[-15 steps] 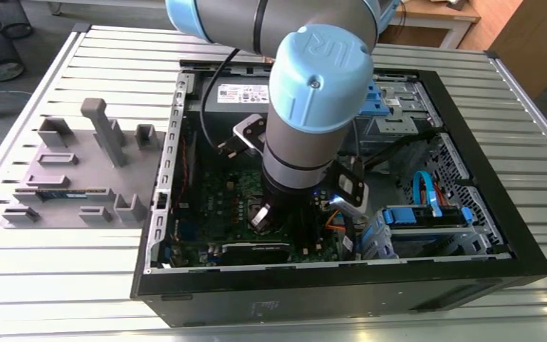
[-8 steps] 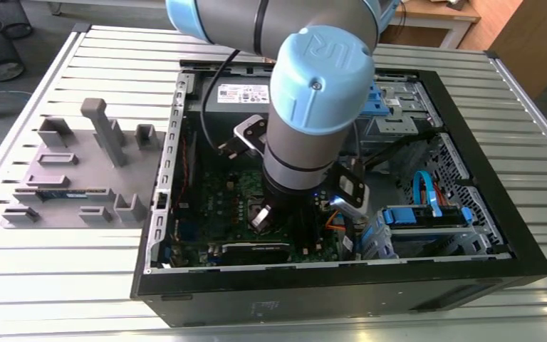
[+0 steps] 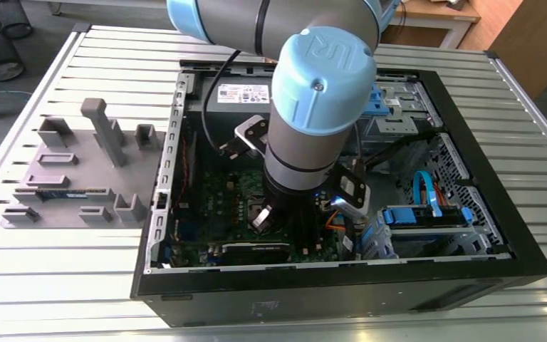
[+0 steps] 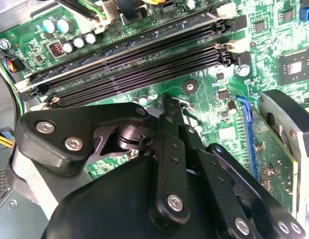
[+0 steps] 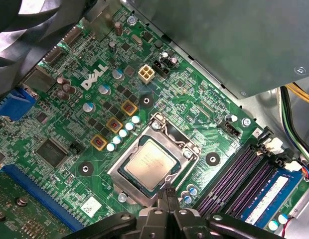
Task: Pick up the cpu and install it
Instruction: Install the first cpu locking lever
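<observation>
As the first wrist view shows, the cpu (image 5: 151,164) already lies in its socket (image 5: 154,159) on the motherboard (image 5: 60,124) — placement looks done; the gripper (image 5: 167,195), fingertips pressed together and empty, hovers just beside the socket's edge.

Printed marks, none but the DELL logo legible enough to transcribe:
- cpu (image 5: 151,163), seated in the socket (image 5: 125,179): faint engraving on the metal top.
- Motherboard (image 5: 194,94), beyond the socket from the cpu: white logo lettering (image 5: 93,79).
- Memory stick (image 5: 272,195), near the socket: white sticker.
- Power supply (image 3: 240,100): white label (image 3: 244,92).
</observation>
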`<action>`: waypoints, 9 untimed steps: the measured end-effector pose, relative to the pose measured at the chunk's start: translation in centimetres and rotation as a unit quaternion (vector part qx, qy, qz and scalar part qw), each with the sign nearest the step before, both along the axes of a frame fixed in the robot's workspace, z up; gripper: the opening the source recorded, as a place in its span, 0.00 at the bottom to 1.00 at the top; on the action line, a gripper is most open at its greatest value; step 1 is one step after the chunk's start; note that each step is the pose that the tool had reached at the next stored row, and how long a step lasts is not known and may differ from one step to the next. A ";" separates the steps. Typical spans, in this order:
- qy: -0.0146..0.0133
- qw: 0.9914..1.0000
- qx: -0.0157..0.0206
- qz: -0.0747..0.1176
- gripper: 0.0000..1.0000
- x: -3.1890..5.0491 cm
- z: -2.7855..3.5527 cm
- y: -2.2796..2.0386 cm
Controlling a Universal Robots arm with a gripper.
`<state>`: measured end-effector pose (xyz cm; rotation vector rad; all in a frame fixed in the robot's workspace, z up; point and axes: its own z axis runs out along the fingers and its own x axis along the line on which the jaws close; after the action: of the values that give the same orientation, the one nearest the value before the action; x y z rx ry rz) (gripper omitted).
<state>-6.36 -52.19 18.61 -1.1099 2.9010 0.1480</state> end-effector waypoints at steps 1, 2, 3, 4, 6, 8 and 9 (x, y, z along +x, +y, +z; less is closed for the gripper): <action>0.000 1.000 0.000 0.000 0.11 0.01 0.00 0.00; 0.000 1.000 0.000 0.000 0.11 0.02 0.00 0.00; 0.000 1.000 0.000 0.000 0.11 0.04 0.00 0.00; 0.000 1.000 0.000 0.000 0.11 0.07 0.00 -0.01; 0.000 1.000 0.000 0.000 0.11 0.10 -0.01 -0.01; 0.000 1.000 0.000 -0.002 0.11 0.12 -0.01 -0.01; 0.000 1.000 0.000 -0.004 0.11 0.12 0.03 0.00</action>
<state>-6.24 -52.19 18.65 -1.0969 2.9053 0.1483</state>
